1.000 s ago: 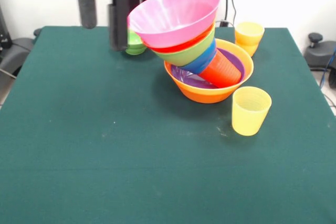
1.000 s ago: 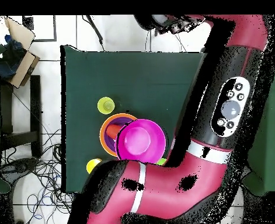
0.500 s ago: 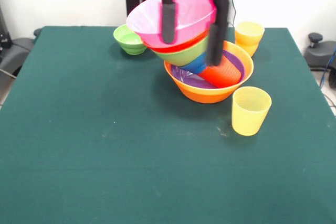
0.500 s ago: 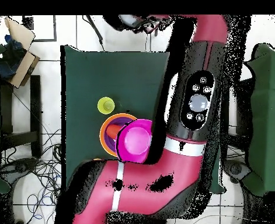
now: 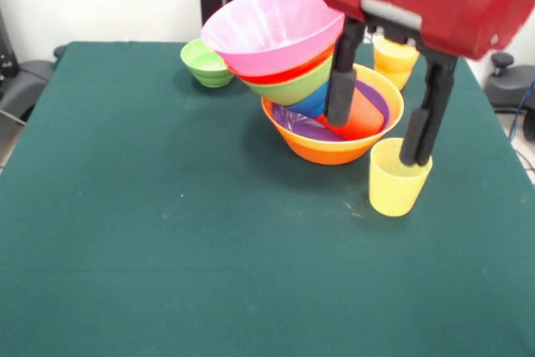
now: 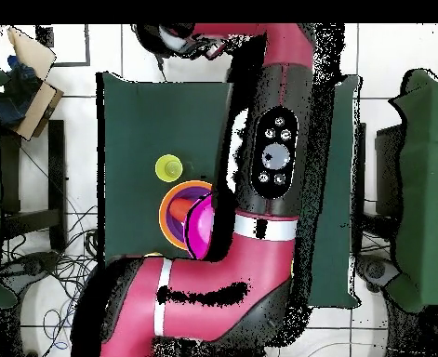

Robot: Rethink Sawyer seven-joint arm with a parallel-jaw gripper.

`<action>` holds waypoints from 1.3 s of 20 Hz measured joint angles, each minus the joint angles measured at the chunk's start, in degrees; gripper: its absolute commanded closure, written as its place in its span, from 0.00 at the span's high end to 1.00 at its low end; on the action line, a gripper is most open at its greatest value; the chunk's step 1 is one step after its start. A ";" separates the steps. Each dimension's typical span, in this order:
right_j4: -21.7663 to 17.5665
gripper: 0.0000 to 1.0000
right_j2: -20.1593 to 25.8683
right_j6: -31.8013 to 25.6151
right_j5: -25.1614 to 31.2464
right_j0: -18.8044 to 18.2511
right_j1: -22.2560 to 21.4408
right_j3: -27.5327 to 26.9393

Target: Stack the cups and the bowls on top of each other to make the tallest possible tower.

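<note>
So the red and black gripper [image 5: 379, 135] hangs down over the right side of the green-covered desk [image 5: 167, 240] with its two black fingers [image 5: 341, 81] spread wide apart, nothing clamped between them. In the front view one finger sits in front of the big glossy orange plastic bowl [image 5: 326, 150], overlapping the ribbed red-orange plastic cup [image 5: 361, 114] lying tipped inside it, and the other finger's tip is right at the rim of the pale yellow translucent plastic cup [image 5: 394, 183], which stands upright just beside the orange bowl. Can't tell from either view if the fingers actually touch anything. The leaning multicoloured tower [image 5: 301, 81] is in the middle-back of the desk: orange bowl as the base, a shallow purple bowl [image 5: 301, 127] nested in it, then the tipped red-orange cup with a small blue bowl [image 5: 316, 102], a medium green bowl [image 5: 297, 88], a red-orange bowl [image 5: 284, 75] and a large pink bowl [image 5: 272, 22] on top, all tilted over to the left. A small light green bowl [image 5: 205, 64] sits on its own behind and left of the tower, well apart. The second, deeper yellow plastic cup [image 5: 393, 60] stands at the back, partly hidden behind the red arm. From overhead the arm covers a lot, but the pink bowl, orange rim and the pale yellow cup peek out beside it.
</note>
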 measured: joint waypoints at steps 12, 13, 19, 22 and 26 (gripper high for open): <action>0.01 1.00 -5.90 0.01 -16.66 2.46 -3.84 19.25; 0.07 1.00 -6.33 0.01 -18.01 2.74 -4.14 20.66; 1.33 1.00 -8.46 0.01 -22.60 4.96 -5.59 27.67; 3.10 1.00 -9.64 0.01 -22.65 6.28 -5.87 29.05; 4.62 1.00 -10.63 0.11 -22.65 7.40 -5.98 29.05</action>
